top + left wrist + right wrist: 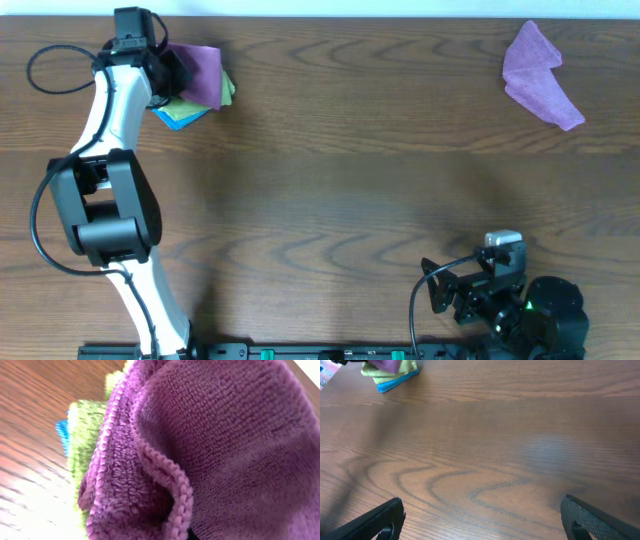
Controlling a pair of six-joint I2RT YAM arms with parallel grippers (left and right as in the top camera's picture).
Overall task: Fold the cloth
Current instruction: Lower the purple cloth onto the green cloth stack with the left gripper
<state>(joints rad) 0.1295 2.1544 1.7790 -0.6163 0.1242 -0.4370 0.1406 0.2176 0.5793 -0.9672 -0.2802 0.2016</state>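
Right hand (481, 515): lower right of the overhead view, fingers spread wide, grasping nothing.
Open room: wood-grain brown surface (350, 170) free across the middle.
Left hand (170, 68): upper left, at the pile; fingers clenched.
Task cloth: small pinkish-purple microfibre cloth (225, 435), bunched atop a lime-green cloth (87, 430) and a blue cloth (62, 435), near the far edge.
Risk: too deep a pinch would likely drag the green one along.
Far right: lavender-purple crumpled cloth (538, 75), well apart.

Orchid cloth (203, 68), folded, lying atop green cloth (87, 430)
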